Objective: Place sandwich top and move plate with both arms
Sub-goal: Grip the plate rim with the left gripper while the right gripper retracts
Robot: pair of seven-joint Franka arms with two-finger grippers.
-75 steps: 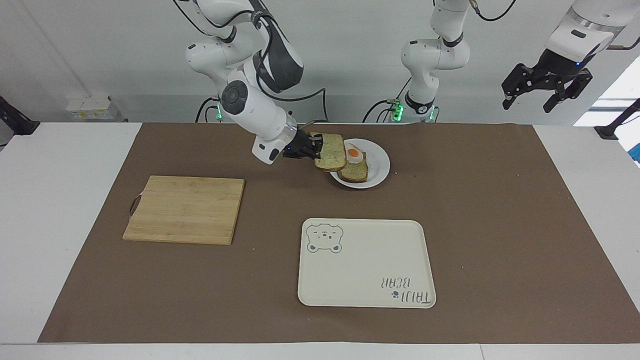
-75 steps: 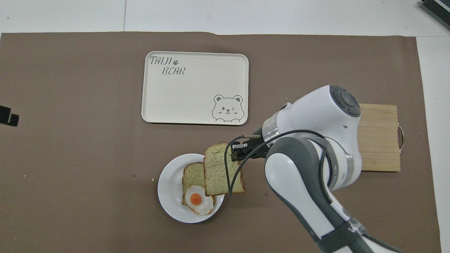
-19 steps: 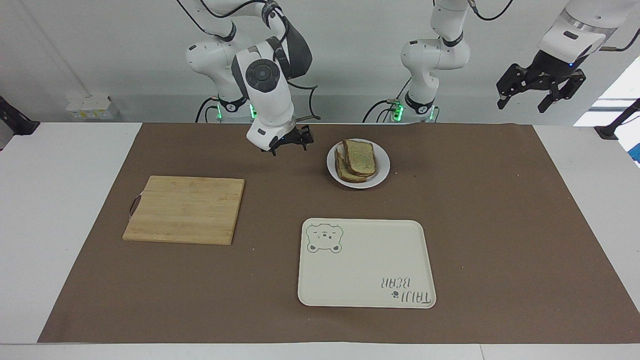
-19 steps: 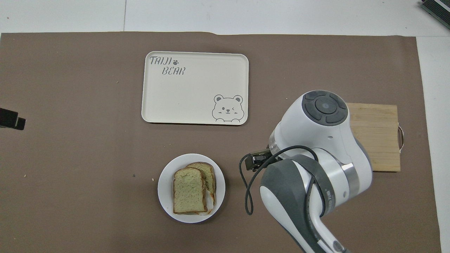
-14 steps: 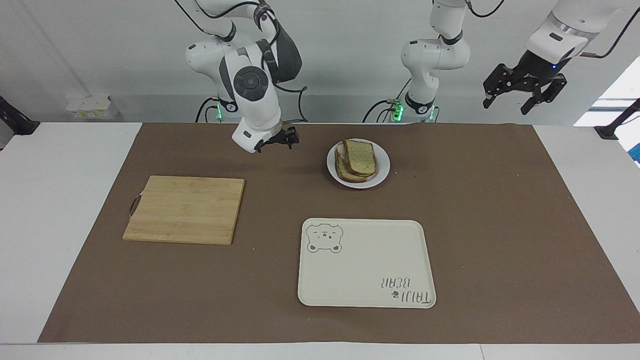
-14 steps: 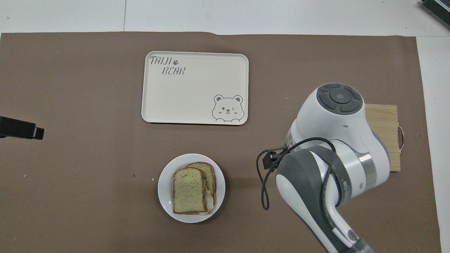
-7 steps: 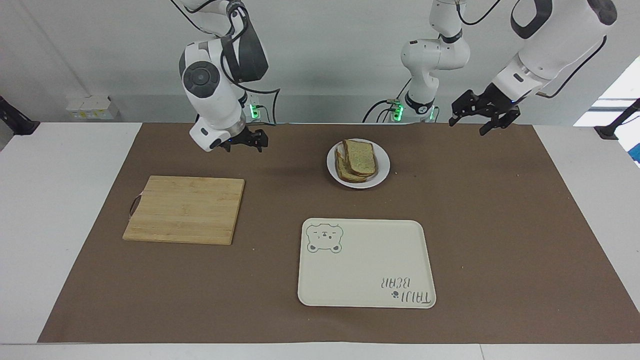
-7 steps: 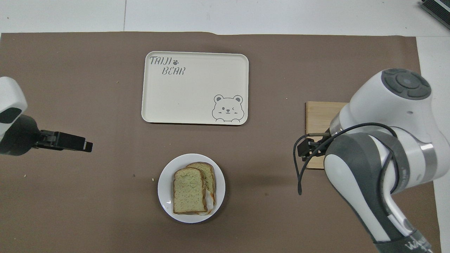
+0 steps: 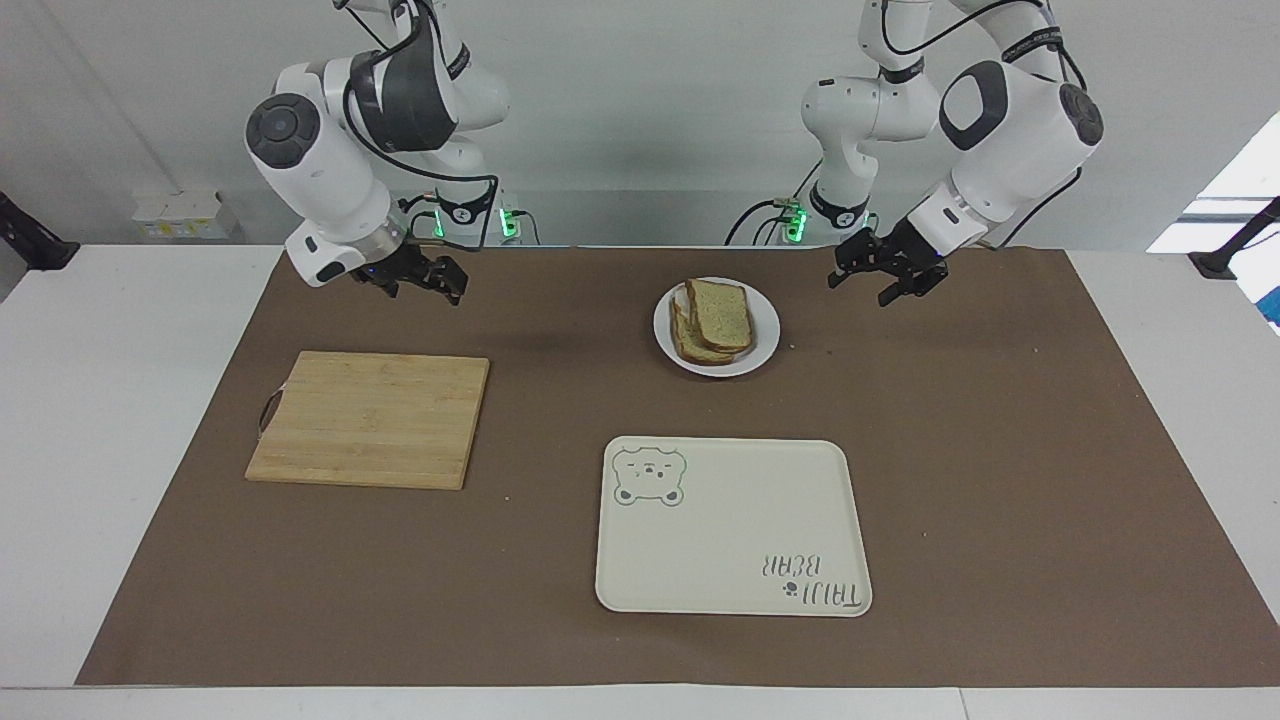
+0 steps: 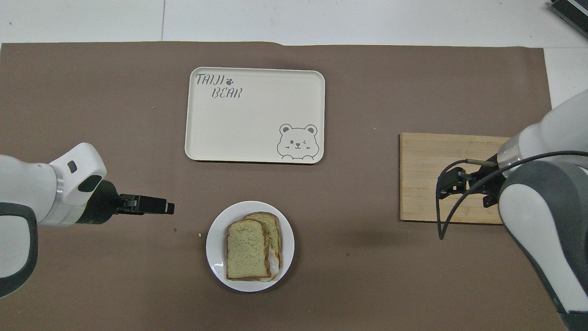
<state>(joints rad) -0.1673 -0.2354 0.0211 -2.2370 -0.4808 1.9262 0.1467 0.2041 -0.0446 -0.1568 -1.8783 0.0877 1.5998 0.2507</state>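
A speckled, brown-crusted sandwich top (image 9: 720,311) lies stacked on a small round white plate (image 9: 765,332), between two empty, open black grippers: the left gripper (image 9: 884,272) hovers beside the plate, the right gripper (image 9: 425,279) over a bamboo cutting board (image 9: 370,419).

The scene is evenly and brightly lit from above. Only soft, faint shadows are cast on the matte brown table covering (image 9: 960,450). A mild sheen is seen on the small round glossy white plate (image 10: 216,246). Both views are rendered sharp, and straight edges are kept undistorted.
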